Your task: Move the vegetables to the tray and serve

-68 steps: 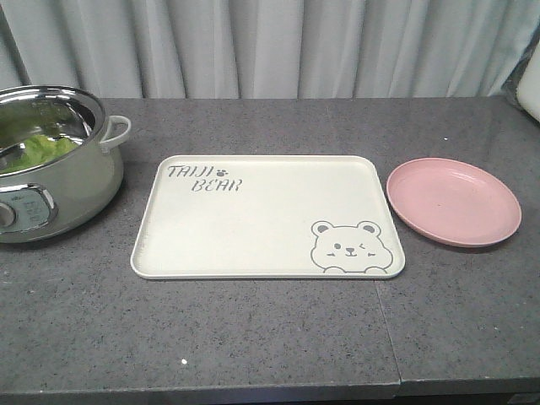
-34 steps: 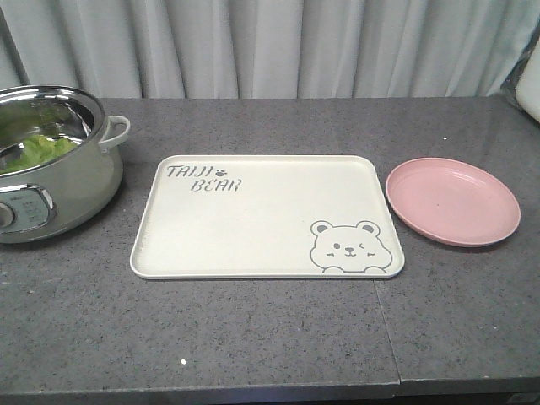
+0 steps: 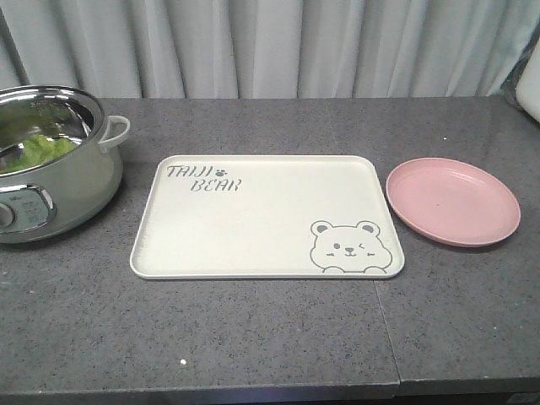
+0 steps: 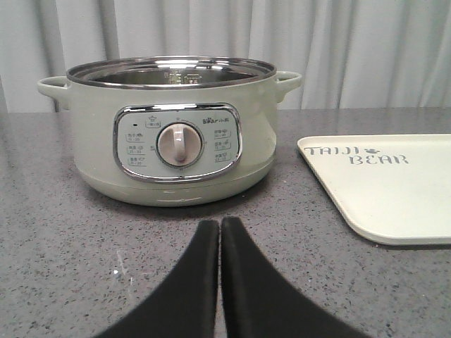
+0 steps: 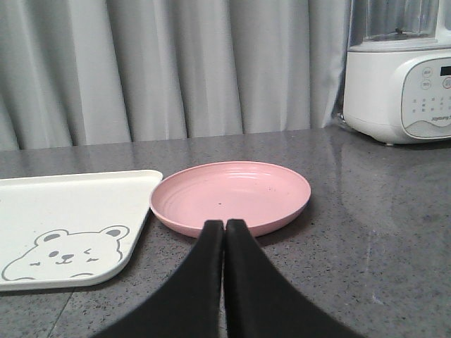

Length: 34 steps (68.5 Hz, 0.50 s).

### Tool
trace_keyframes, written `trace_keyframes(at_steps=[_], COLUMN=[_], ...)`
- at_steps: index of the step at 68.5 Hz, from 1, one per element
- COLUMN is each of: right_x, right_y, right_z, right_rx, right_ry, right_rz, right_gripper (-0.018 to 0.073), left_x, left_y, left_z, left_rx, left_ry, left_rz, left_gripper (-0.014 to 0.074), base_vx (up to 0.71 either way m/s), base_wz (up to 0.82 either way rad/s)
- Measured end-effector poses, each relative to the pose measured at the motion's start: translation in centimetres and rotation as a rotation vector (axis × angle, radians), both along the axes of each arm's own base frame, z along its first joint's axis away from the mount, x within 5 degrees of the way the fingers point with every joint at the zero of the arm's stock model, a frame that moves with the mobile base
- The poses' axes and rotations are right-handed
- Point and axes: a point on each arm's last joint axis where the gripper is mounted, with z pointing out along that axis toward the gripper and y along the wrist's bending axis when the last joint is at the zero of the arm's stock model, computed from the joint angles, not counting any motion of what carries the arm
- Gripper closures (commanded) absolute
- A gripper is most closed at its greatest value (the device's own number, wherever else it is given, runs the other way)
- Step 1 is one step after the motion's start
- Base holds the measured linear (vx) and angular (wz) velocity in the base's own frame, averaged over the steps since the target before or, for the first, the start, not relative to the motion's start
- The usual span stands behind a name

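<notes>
Green lettuce, the vegetables (image 3: pixel 38 150), lies inside the pale green electric pot (image 3: pixel 51 169) at the table's left. The cream tray (image 3: pixel 267 216) with the bear drawing sits bare in the middle. Neither gripper appears in the front view. My left gripper (image 4: pixel 220 224) is shut with nothing in it, low over the table in front of the pot (image 4: pixel 173 130), with the tray's corner (image 4: pixel 380 184) to its right. Just short of the pink plate (image 5: pixel 231 195), my right gripper (image 5: pixel 224 224) is shut and holds nothing; the tray (image 5: pixel 67 222) is to its left.
The round pink plate (image 3: pixel 453 201) lies right of the tray. A white blender base (image 5: pixel 398 84) stands at the far right near the curtain. The table's front edge (image 3: pixel 253 390) runs close below the tray.
</notes>
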Motion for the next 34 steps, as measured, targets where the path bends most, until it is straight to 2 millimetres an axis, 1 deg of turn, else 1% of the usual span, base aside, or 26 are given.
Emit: trace_keyframes(at_steps=[8,14,26,34], right_x=[0.0,0.0,-0.3,-0.3], right_y=[0.0,0.2,0.4,0.5], right_z=[0.1,0.7,2.0,2.3], right_rx=[0.001,0.026,0.088,0.154], right_ry=[-0.015,-0.076,-0.218,-0.251], right_rz=[0.003,0.019,0.061,0.081], right_gripper=[0.0562,0.0562,0.0562,0.0562], left_x=[0.0,0.0,-0.1,-0.3], left_y=[0.0,0.0,-0.1,-0.1], left_z=[0.0,0.3,1.6,2.7], left_rx=[0.000,0.001,-0.016,-0.015], left_ry=[-0.001,-0.032,-0.175,-0.305], left_rz=[0.000,-0.001,-0.007,-0.013], left_gripper=[0.0602,0.0602,0.0602,0.0602], base_vx=[0.00,0.00,0.00,0.00], base_wz=[0.00,0.00,0.00,0.00])
